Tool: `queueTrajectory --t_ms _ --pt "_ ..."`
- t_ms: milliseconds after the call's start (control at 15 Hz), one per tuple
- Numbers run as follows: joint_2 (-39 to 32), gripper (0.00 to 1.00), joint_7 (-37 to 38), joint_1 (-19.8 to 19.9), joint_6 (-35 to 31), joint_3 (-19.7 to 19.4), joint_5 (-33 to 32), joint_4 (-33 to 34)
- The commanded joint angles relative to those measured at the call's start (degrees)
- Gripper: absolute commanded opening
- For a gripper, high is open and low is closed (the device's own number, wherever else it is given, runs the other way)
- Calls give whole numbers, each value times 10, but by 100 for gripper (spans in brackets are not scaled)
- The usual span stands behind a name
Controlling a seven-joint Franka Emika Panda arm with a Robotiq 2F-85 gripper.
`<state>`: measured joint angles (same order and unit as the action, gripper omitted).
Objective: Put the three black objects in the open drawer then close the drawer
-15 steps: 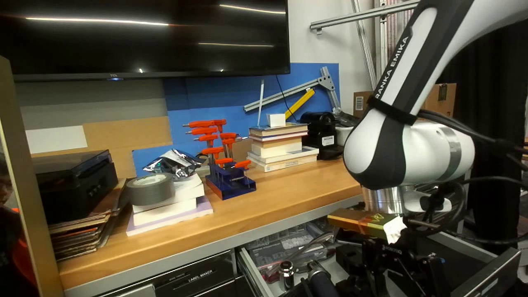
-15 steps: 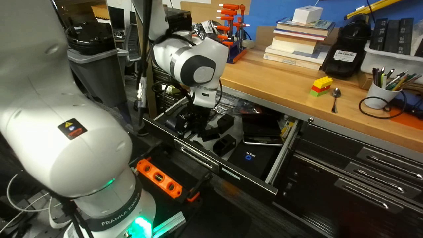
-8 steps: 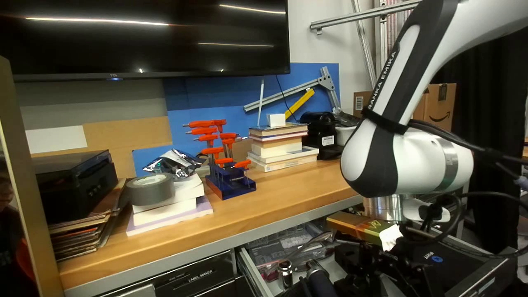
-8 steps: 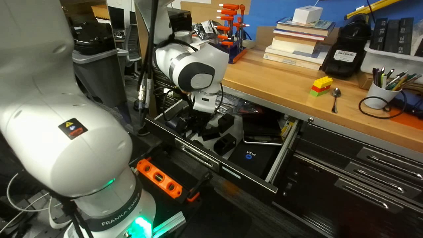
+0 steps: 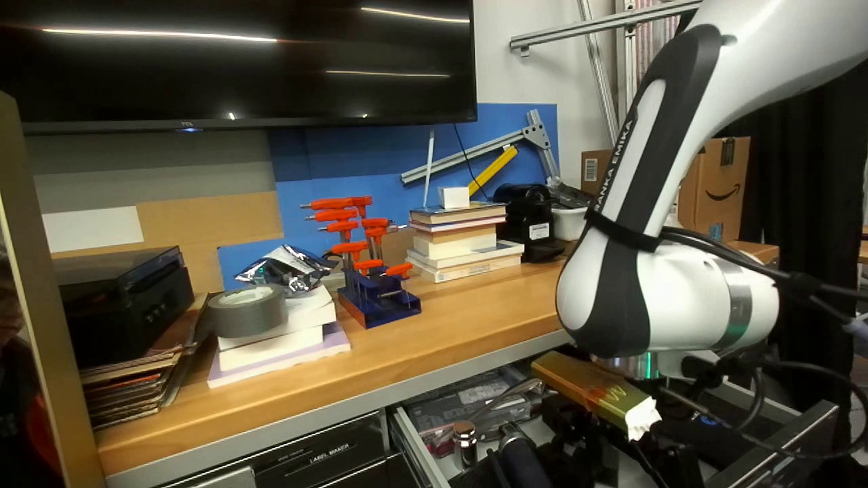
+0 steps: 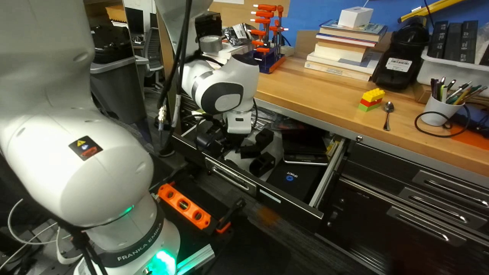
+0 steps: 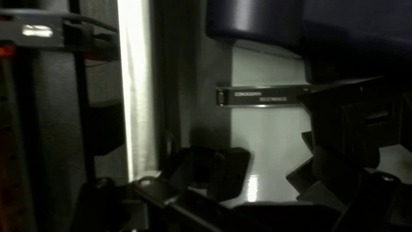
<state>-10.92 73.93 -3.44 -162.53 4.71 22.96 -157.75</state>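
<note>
Okay, all three black blocks (image 6: 250,151) look to be in the drawer (image 6: 329,172), mid-frame in an exterior view; closing it seems next. Claw (image 7: 268,178) spread wide, nothing in its grip. Key bit: claw looks to sit on the bench (image 6: 305,91) side of the drawer front (image 6: 294,209), which lies lower left of it, long axis upper left to lower right. I'd clear it before pushing. Wrist view shows a lettered metal strip (image 7: 262,96) right of centre; can't spot it in the exterior views.
</note>
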Motion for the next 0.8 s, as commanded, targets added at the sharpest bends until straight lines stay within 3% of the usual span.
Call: queueTrajectory --t_ms 0,200,333,533,733 --pt "-64 100 -131 13 -156 48 123 0" --pt "-78 100 -264 106 -250 186 268 -1" --pt "-85 100 -323 145 -278 234 286 -2" --pt "-78 100 -424 139 -264 219 266 -2" --pt "-49 100 -522 75 -223 150 276 0"
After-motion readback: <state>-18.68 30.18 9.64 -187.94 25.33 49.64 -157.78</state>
